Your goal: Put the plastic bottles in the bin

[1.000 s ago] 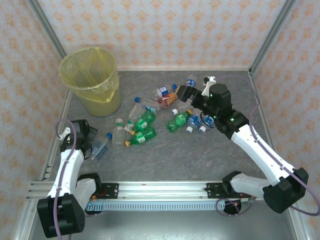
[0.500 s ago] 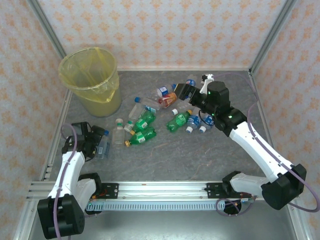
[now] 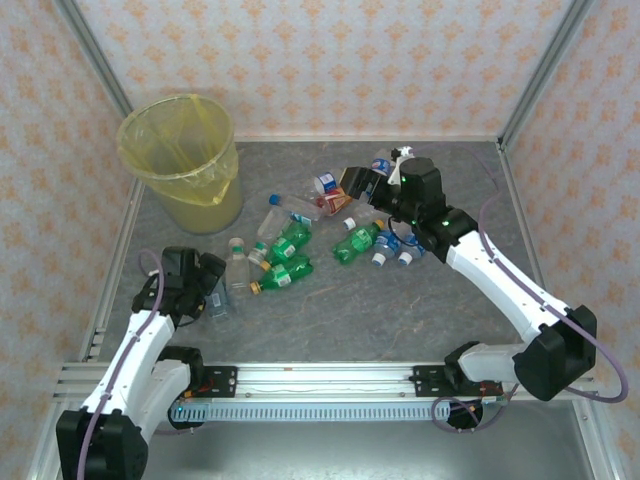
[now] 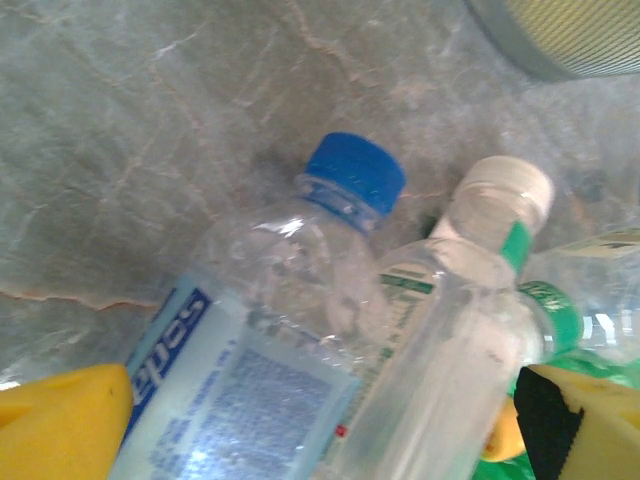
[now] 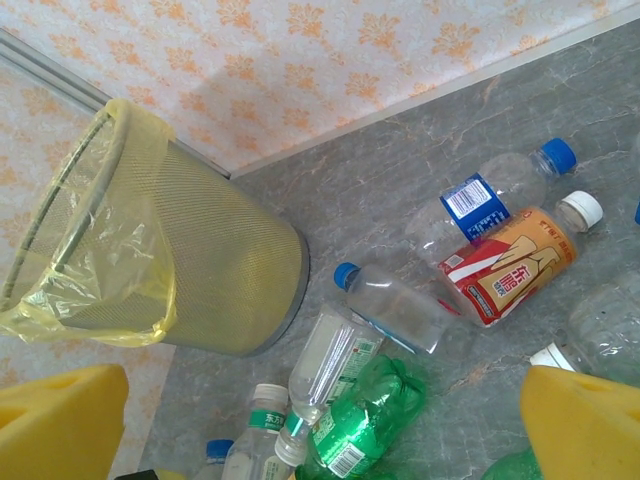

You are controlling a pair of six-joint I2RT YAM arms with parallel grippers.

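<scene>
From above, finds the bin (image 3: 180,165) upright at the far left of the table (image 3: 400,300), the plastic bottles (image 3: 300,235) strewn mid-table apart from it, the left gripper (image 3: 210,288) low over a clear blue-capped bottle (image 3: 218,303) and the right gripper (image 3: 352,182) hovering over the heap's far side. Through the left wrist, sees jaws spread wide, gripping nothing, with the blue-capped bottle and a white-capped bottle (image 4: 490,260) side by side between the yellow fingers (image 4: 60,420). Through the right wrist, shows jaws likewise parted and empty, plus the bin, a red-orange labelled bottle (image 5: 510,265) and a green bottle (image 5: 370,410).
</scene>
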